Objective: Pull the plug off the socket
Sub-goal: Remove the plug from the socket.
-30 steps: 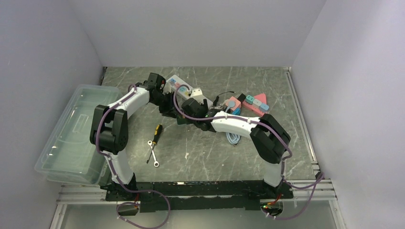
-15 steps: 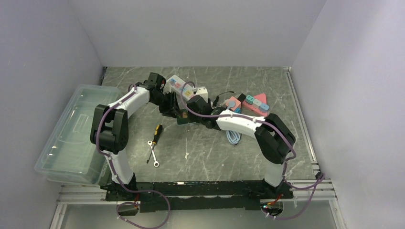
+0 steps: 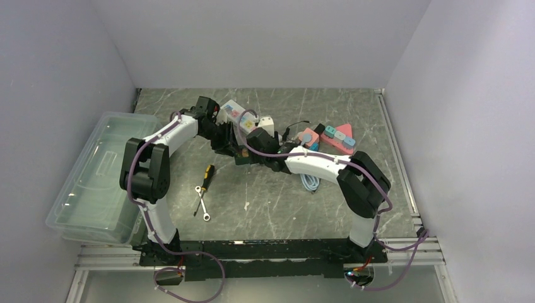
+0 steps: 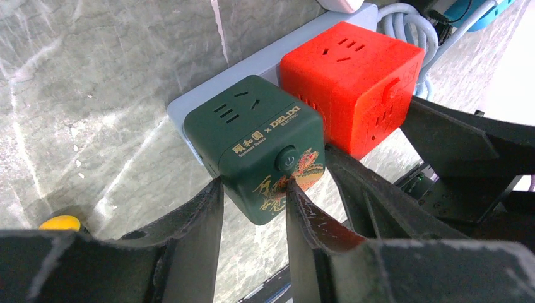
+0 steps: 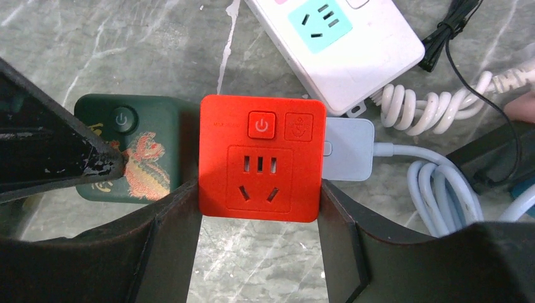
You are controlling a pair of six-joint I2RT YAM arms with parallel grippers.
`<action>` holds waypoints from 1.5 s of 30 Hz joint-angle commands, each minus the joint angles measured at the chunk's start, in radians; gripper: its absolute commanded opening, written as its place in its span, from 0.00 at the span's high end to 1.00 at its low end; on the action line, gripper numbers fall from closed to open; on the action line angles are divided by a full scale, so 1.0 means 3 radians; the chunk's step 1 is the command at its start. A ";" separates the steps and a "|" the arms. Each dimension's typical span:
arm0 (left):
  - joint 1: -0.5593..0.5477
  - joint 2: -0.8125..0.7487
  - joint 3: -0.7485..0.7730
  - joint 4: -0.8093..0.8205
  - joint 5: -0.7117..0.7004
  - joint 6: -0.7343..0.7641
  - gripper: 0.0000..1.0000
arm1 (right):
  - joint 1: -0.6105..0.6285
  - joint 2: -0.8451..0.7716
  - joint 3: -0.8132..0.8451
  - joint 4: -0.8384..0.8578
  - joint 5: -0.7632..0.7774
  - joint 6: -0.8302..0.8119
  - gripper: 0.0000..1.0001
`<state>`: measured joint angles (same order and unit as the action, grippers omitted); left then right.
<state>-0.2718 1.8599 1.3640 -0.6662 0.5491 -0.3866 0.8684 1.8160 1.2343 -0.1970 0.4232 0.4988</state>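
Note:
A dark green cube adapter [image 4: 258, 142] and a red cube adapter [image 4: 353, 76] sit side by side, plugged into a pale blue-grey socket strip [image 4: 189, 107] lying on the table. My left gripper [image 4: 253, 184] is part open at the green cube's near corner, a finger to each side. My right gripper [image 5: 258, 189] is shut on the red cube [image 5: 262, 164], its fingers pressed against the two side faces. The green cube [image 5: 135, 151] lies just left of it there. In the top view both grippers meet at mid-table, the left [image 3: 232, 146] and the right [image 3: 251, 148].
A white power strip [image 5: 340, 38] and a coiled white cable [image 5: 435, 104] lie just beyond the cubes. A yellow-handled screwdriver [image 3: 207, 173] and a wrench [image 3: 202, 205] lie in front. A clear plastic bin [image 3: 94, 177] stands left; pink blocks [image 3: 334, 136] lie right.
My right arm has shifted a little toward the back and right, its gripper already holding the red cube. The left arm has hardly moved.

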 commanded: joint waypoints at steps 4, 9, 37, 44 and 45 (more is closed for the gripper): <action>-0.0091 0.0266 -0.0081 0.0042 -0.0392 0.0143 0.59 | 0.0207 0.0031 0.0363 -0.0281 0.0525 -0.0088 1.00; -0.0095 0.0264 -0.0079 0.0043 -0.0394 0.0143 0.59 | 0.0206 -0.0002 0.0313 -0.0215 0.0462 -0.0079 1.00; -0.0101 0.0272 -0.0065 0.0029 -0.0387 0.0164 0.58 | 0.0168 -0.0640 0.0073 -0.0318 0.0511 -0.0067 1.00; -0.0090 -0.0151 -0.0127 0.0257 -0.0059 0.0296 0.24 | 0.0235 -0.1164 -0.0400 -0.0327 -0.0179 -0.0040 1.00; -0.0086 -0.0273 -0.0163 0.0336 0.0002 0.0322 0.19 | 0.0279 -0.1263 -0.0515 -0.0277 -0.0315 -0.0045 1.00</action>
<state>-0.2855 1.8629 1.3518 -0.6292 0.5438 -0.3504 0.9226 1.5471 1.1671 -0.3069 0.4793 0.4828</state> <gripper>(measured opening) 0.720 0.639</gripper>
